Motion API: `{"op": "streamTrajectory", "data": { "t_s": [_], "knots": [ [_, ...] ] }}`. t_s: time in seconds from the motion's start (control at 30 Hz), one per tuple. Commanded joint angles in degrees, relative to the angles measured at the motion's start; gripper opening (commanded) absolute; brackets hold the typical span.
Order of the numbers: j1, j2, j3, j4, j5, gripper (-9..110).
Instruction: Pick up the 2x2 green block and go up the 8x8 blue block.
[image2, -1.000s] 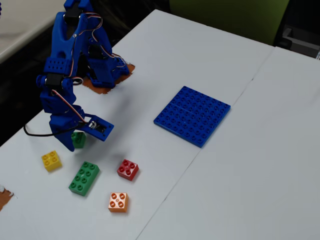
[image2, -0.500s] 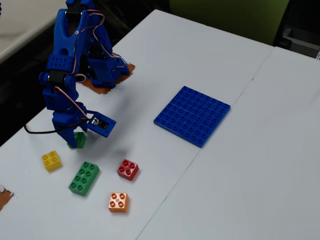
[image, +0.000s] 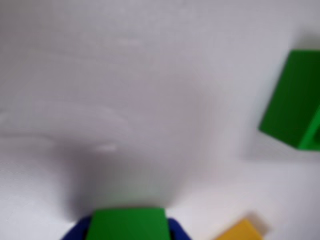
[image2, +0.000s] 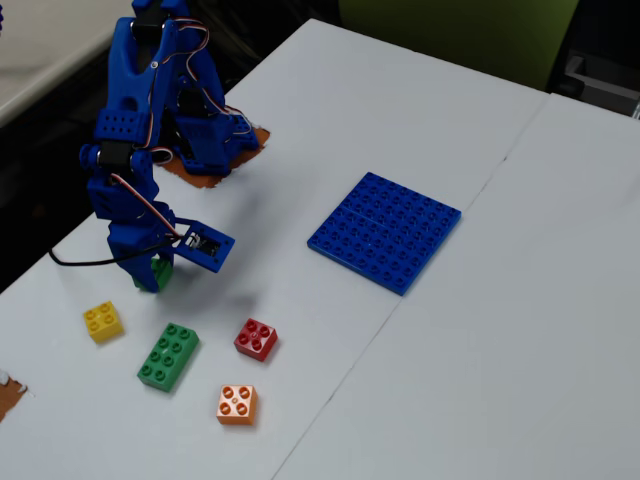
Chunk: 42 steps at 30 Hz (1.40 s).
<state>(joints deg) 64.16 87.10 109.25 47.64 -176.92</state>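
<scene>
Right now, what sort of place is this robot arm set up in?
Probably an office or lab worktable set up for robot practice: a white table made of two joined tops, a blue robot arm fixed at its edge, and toy bricks such as the blue baseplate laid out on it.

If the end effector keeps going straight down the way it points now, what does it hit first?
Most likely the white table. The end effector points down with the 2x2 green block between its fingers, so that block would touch first. Height above the table is unclear.

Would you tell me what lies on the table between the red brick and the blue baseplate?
Nothing: in the fixed view, the stretch from the red brick to the blue baseplate is bare white table.
</scene>
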Motion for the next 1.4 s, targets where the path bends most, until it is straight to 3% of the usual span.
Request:
{"op": "streamTrajectory", "data": {
  "t_s": [0.0,0.17,0.4,0.57,0.8,1.13,1.37],
  "knots": [
    [-1.41,5.19,-0.26,0.97,-32.34,2],
    [-3.87,15.82,-0.53,9.32,-14.59,2],
    [-8.61,19.86,-12.22,33.05,7.73,2],
    [-14.59,23.2,-12.22,40.61,23.82,1],
    [-27.51,24.96,-12.22,44.38,51.94,1],
    [-47.99,27.33,-12.22,41.48,81.91,1],
    [-55.81,30.15,-13.27,37.79,86.57,1]
  ]
}}
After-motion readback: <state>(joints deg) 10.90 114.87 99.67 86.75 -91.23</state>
